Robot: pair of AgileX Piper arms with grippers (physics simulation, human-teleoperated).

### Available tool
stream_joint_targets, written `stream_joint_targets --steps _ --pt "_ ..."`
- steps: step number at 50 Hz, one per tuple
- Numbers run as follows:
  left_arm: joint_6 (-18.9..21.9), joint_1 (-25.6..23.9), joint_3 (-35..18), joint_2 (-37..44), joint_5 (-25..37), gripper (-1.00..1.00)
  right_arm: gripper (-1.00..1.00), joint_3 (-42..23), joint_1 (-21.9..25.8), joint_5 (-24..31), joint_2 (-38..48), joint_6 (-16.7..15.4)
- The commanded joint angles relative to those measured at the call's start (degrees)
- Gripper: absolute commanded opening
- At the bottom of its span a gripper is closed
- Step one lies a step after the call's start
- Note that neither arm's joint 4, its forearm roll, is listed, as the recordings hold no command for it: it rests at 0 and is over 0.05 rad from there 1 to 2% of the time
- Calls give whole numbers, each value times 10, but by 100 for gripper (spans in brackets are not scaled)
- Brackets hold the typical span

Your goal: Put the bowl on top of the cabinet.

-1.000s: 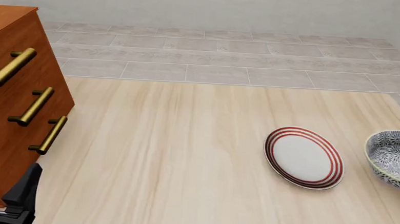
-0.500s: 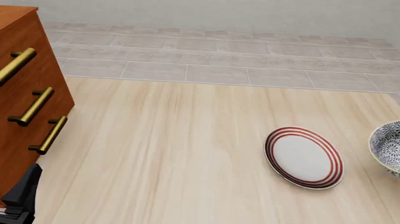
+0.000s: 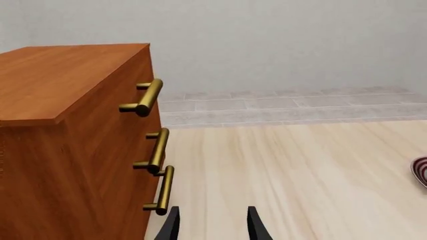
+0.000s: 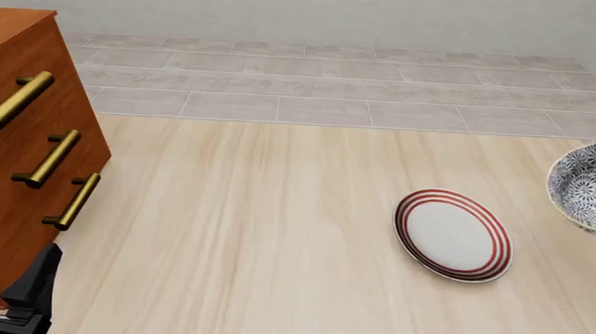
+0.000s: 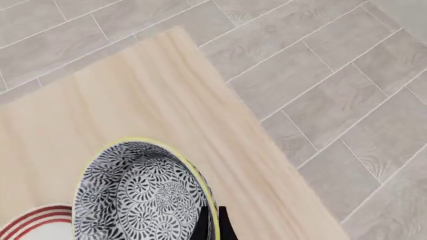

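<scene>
Right gripper (image 5: 211,225), bowl (image 5: 140,192) over pale table (image 5: 153,95)

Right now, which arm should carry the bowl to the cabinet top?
Right: its claw already pinches the bowl rim. The left claw sits open by the cabinet, holding nothing.

Left gripper (image 4: 7,278) down low at the near left corner in the front view, black fingers (image 3: 171,227) pointing forward. Fingers apart, with a clear gap between them, holding nothing. Right gripper (image 5: 211,225) out of sight in the front view, off past the right edge. In the right wrist view, two thin dark fingers (image 5: 201,226) pressed close together, pinching the rim of the bowl (image 5: 137,195), one inside and one outside. Bowl tipped and held up off the surface (image 4: 274,235).
</scene>
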Motion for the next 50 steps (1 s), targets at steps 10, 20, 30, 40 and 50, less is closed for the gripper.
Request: stream_joint_targets --steps 10,20,30,40,50 --pt "-4 -1 0 1 -3 100 -100 -20 75 42 -68 -3" --pt "-4 -1 0 0 -3 100 -100 -28 117 53 -88 -9" --pt "-4 -2 0 1 -3 100 -100 -45 158 75 -113 -15" --pt "-6 -2 0 -3 -1 100 -100 -68 219 95 -132 -21" --pt "-7 -3 0 -6 1 100 -100 -81 257 101 -132 -27"
